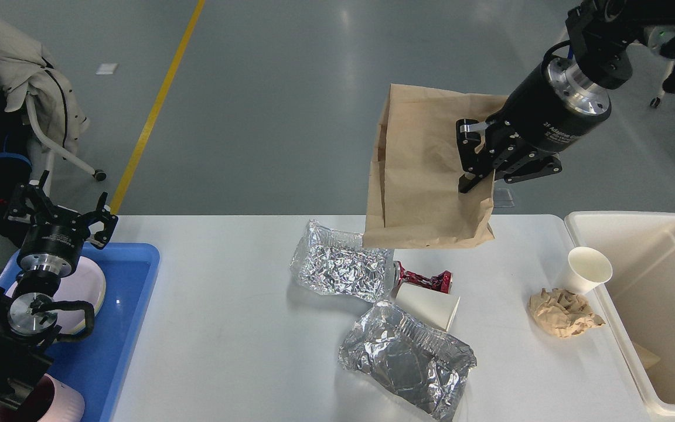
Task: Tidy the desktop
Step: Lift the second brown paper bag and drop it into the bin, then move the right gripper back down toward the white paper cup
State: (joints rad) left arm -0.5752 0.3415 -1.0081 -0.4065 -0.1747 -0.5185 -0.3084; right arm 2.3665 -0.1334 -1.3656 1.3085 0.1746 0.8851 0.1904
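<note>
- Presently, the right gripper (478, 161) has its fingers clamped on the right edge of a brown paper bag (425, 170), holding it in the air above the far side of the desktop (226, 328); the edge grip lets the bag hang flat and clear of the litter below.
- Judged from its position, the bag is bound for the cream bin (660, 305) at the right end, which stands open.
- The left gripper (62, 214) hovers with fingers spread and empty over the blue tray (132, 328), apparently parked out of the way.
- On the tray lie a pale plate (82, 287) and, at the near edge, a pink cup (56, 401).
- Litter on the desktop: two crumpled foil containers (343, 266) (405, 357), a red wrapper (428, 281), a toppled paper cup (428, 305), an upright paper cup (586, 269) just beside the bin, and a wad of brown paper (563, 313).
- Assessment: tidying is at an early stage; most items await removal.
</note>
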